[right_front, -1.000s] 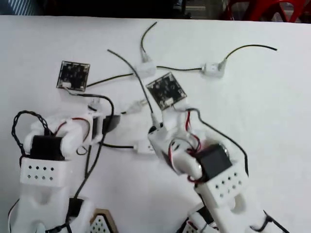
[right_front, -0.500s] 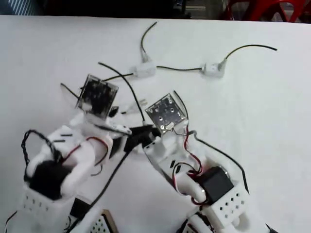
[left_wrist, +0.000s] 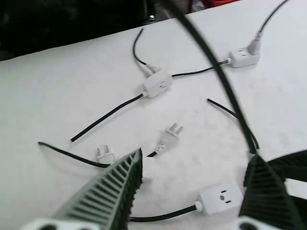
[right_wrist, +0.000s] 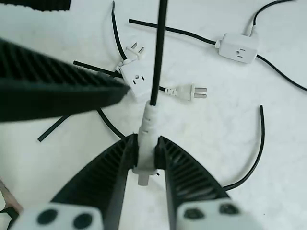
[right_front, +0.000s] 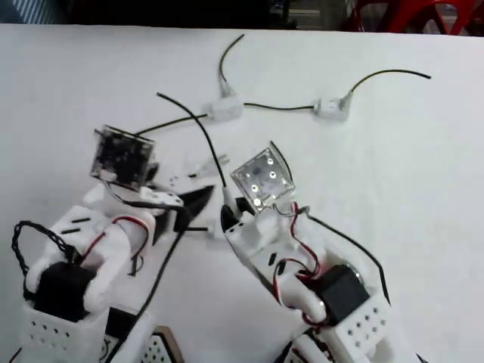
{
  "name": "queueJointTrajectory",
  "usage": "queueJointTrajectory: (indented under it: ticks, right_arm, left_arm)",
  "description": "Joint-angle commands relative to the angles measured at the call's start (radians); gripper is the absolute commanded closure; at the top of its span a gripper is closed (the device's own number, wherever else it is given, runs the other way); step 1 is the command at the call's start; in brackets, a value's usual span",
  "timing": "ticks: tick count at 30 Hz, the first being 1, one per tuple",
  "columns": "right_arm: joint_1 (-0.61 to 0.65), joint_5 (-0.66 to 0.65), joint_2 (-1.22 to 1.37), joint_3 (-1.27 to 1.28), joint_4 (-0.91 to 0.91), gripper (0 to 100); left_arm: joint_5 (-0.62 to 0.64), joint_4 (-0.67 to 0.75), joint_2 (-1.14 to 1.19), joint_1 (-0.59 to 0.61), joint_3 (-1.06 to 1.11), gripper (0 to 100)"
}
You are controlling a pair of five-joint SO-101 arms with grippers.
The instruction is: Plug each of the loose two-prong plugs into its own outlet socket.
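My right gripper is shut on a white plug, whose black cable rises away from it; its prongs are hidden. In the high view this gripper hangs over the table's middle. My left gripper is open and holds nothing, close beside the right one. A white outlet socket lies on the table below the open fingers. Two loose plugs lie just beyond it. Farther back lie two more sockets.
Black cables trail across the white table from each socket and plug. The left arm's dark finger crosses the right wrist view beside a socket. The table's right side has free room.
The right gripper has lifted and tilted with the plug, swinging its cable leftward. The left arm has swung in toward the middle, its gripper now close beside the right one.
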State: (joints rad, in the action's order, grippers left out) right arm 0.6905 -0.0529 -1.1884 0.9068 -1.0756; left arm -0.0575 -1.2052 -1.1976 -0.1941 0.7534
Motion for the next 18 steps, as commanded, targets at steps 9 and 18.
queueJointTrajectory:
  ticks: [9, 18]
  right_arm:
    - [0.108, -0.003, -0.145, -0.005, 0.019, 98.1]
    - [0.064, -0.005, -0.102, 0.028, 0.025, 98.1]
  left_arm:
    - [-0.058, 0.135, -0.016, -0.001, 0.043, 66]
    - [-0.066, 0.072, -0.200, -0.182, 0.035, 66]
